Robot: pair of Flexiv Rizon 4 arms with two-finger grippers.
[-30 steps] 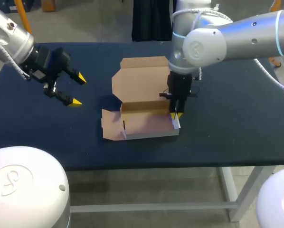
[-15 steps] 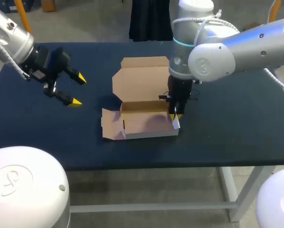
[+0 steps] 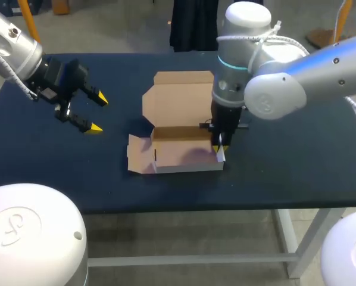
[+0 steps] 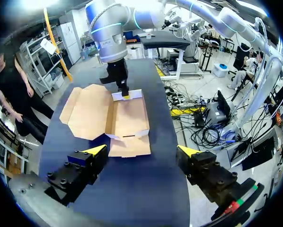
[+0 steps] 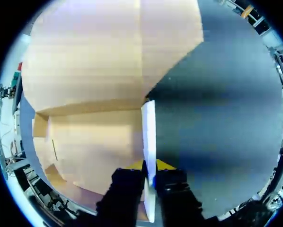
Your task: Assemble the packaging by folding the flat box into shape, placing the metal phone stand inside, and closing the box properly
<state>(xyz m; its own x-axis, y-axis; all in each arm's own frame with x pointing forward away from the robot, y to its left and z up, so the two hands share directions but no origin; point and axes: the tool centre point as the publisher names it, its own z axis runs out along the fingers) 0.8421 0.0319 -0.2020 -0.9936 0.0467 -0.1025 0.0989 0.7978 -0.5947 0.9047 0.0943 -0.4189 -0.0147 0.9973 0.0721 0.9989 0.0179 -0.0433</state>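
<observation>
Near the middle of the dark surface (image 3: 297,149) you have the cardboard box (image 3: 184,156), half formed: its tray stands with walls raised, its lid (image 3: 179,98) lies open behind it, and one flap (image 3: 139,158) splays out at the tray's left end. At the tray's right end your right pincer (image 3: 219,149) points straight down, clamped on the upright side wall (image 5: 149,137), one finger on either face. Well apart, over the surface's left part, your left pincer (image 3: 97,114) hangs with its yellow-tipped fingers spread wide, holding nothing.
</observation>
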